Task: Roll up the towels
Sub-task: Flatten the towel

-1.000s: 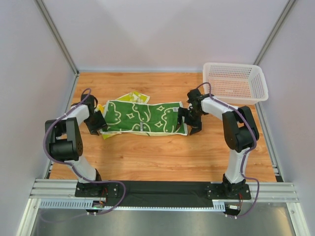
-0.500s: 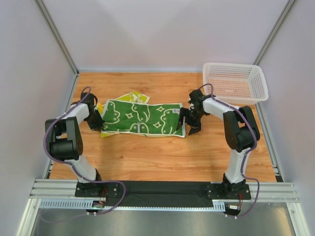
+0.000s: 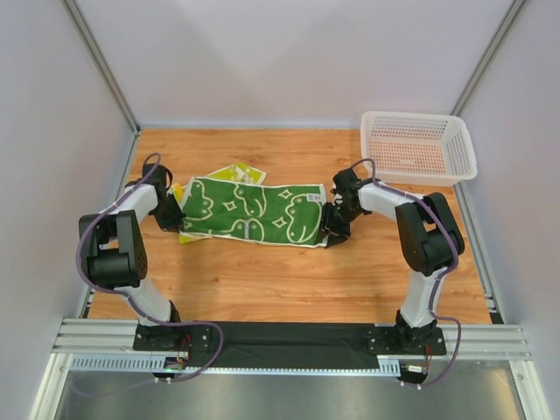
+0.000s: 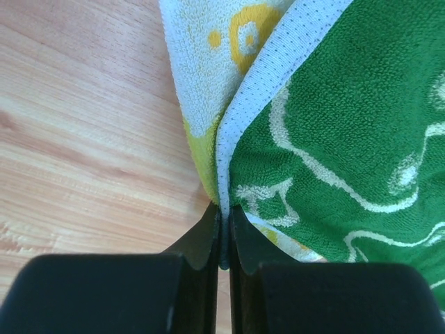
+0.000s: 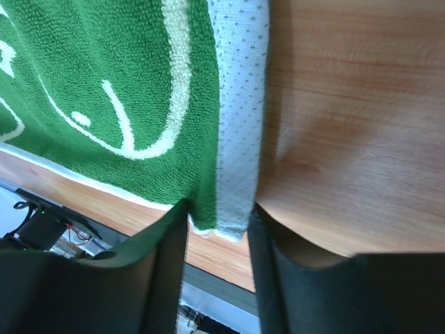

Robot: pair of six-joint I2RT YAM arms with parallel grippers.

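A: What worries us most here?

B: The two ends aren't equally secured. Our left gripper (image 4: 224, 229) is pinched right down on the white dotted hem of the green towel (image 3: 254, 213), with only cloth between its jaws. Our right gripper (image 5: 217, 210) has a finger on either side of the opposite hem, noticeably apart. The fingers don't bite the cloth yet but merely straddle it.

A: And if we lift or pull now?

B: We judge the right end could slip free. The towel would then sag or crumple toward the left of the frame and give us a crooked start for the roll.

A: Anything else?

B: The second towel (image 3: 238, 172), cream and yellow, lies partly under the green one. It shows above the green one and at its lower left corner. In the left wrist view it sits right against the jaws, and we cannot rule out that a fold of it is caught. If so, a drag could carry it along.

A: Where is the green towel?

B: Spread flat in the middle of the bench (image 3: 262, 271), long side running left to right, well apart from the basket (image 3: 418, 147) at upper right.

A: And our arms?

B: Both elbows are folded, with the forearms angled toward the centre and the wrists low at the towel's two short ends.
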